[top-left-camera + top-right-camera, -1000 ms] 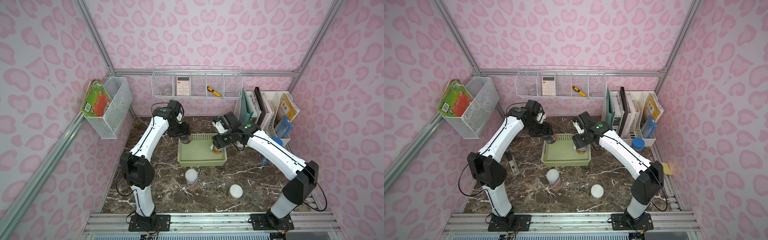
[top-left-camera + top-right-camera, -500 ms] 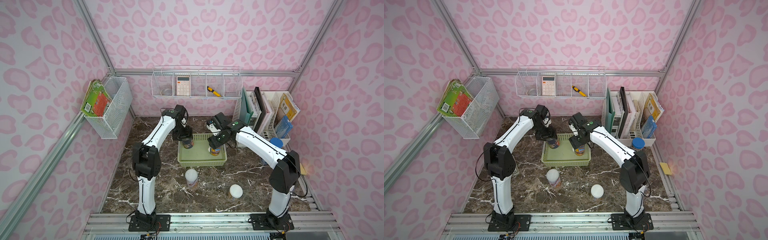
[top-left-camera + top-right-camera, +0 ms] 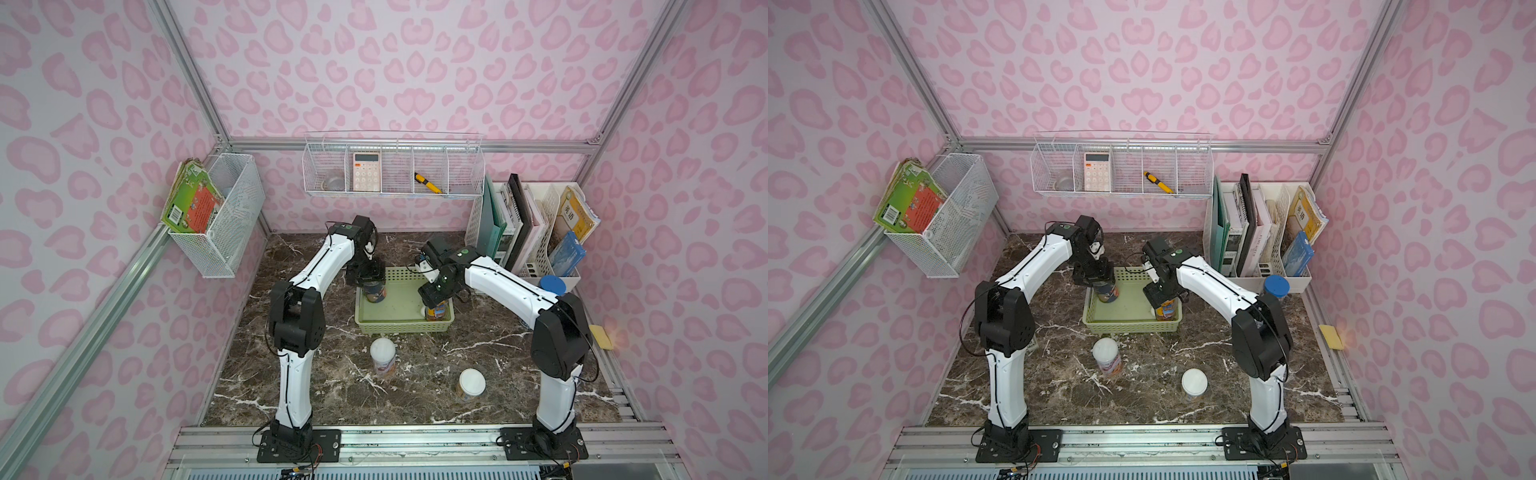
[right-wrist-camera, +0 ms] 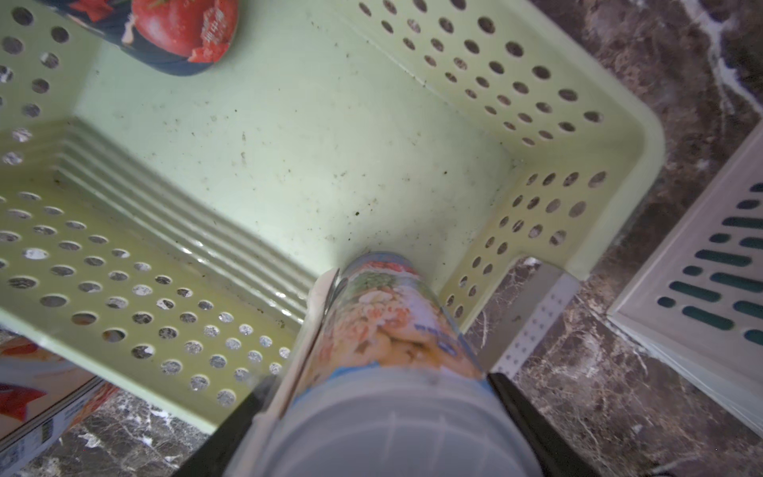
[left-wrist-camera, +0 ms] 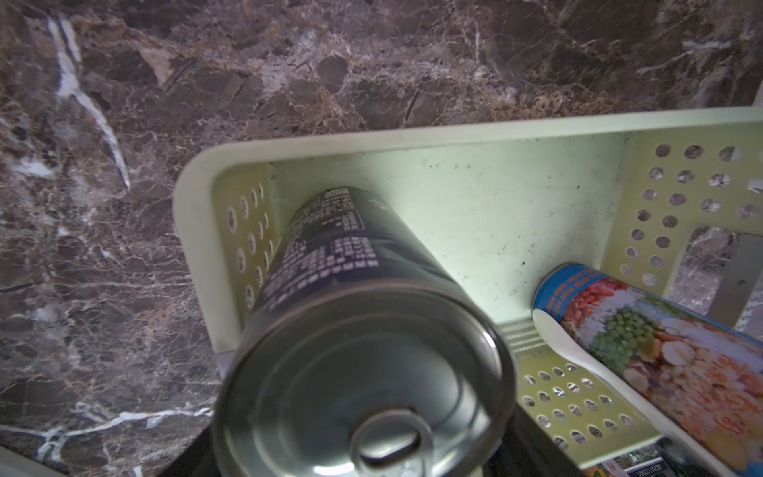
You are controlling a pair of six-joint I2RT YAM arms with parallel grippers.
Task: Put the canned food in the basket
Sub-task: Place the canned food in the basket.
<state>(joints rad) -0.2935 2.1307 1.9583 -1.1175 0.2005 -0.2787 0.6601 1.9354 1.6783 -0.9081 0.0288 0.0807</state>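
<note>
Standing nearest the arm bases on the dark marble table (image 3: pixel 419 399), two pieces of the canned food sit upright and well apart: a white-lidded can (image 3: pixel 471 384) toward the right arm's side and a pink-white can (image 3: pixel 383 358) nearer the middle, just in front of the basket (image 3: pixel 401 329), both outside it. Beyond them the pale green basket rests on the table between the two arms. Inside it, at the near right corner, the right end effector (image 3: pixel 434 293) is clamped on the orange-yellow can (image 3: pixel 437 311); in the right wrist view its black fingers (image 4: pixel 532 429) flank the white lid on both sides, and a white spoon (image 5: pixel 569 351) lies along the can's side. Slightly farther back, just beside the basket's left perforated wall, the left end effector (image 3: pixel 370 275) grips the dark blue can (image 3: pixel 375 291) from above, upright, silver top toward the wrist camera; whether its base touches the basket floor I cannot tell. Farther still, a blue-lidded jar (image 3: pixel 552 286) stands just beside the white file rack (image 3: pixel 540 251), and a wire basket (image 3: pixel 463 170) hangs on the back wall.
</note>
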